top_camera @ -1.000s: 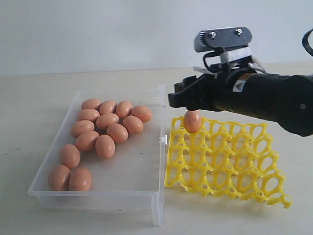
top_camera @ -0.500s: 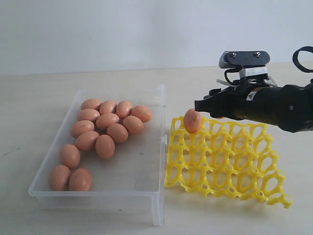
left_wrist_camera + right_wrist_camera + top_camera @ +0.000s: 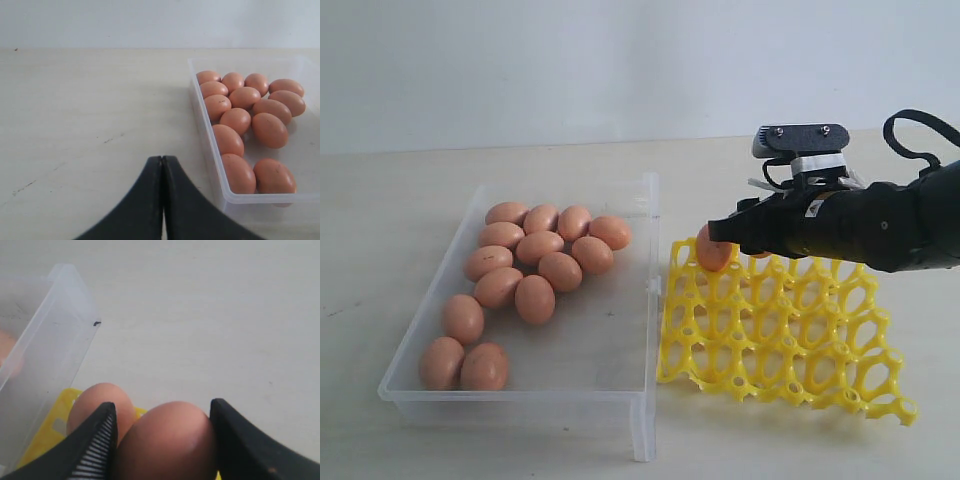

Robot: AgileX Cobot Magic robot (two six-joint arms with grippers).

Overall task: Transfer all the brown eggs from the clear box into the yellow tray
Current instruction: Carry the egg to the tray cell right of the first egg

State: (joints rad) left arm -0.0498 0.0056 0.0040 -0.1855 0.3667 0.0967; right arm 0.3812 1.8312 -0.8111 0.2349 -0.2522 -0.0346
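Several brown eggs (image 3: pixel 535 265) lie bunched in the clear box (image 3: pixel 650 300), also seen as brown eggs (image 3: pixel 245 97) in the left wrist view. One egg (image 3: pixel 710 255) sits in a far corner cup of the yellow tray (image 3: pixel 790 340). My right gripper (image 3: pixel 730 232) hovers low over that corner, shut on another brown egg (image 3: pixel 167 440) that nearly touches the seated egg (image 3: pixel 100 397). The held egg is mostly hidden in the exterior view. My left gripper (image 3: pixel 162 159) is shut and empty above bare table beside the clear box (image 3: pixel 205 125).
The clear box (image 3: pixel 50 340) stands right next to the yellow tray (image 3: pixel 50 432), its small latch facing the tray. The other tray cups hold nothing. Bare table surrounds both.
The right gripper pulled back to the right from above the seated egg, then came left again and lower beside it. The eggs in the box have not moved.
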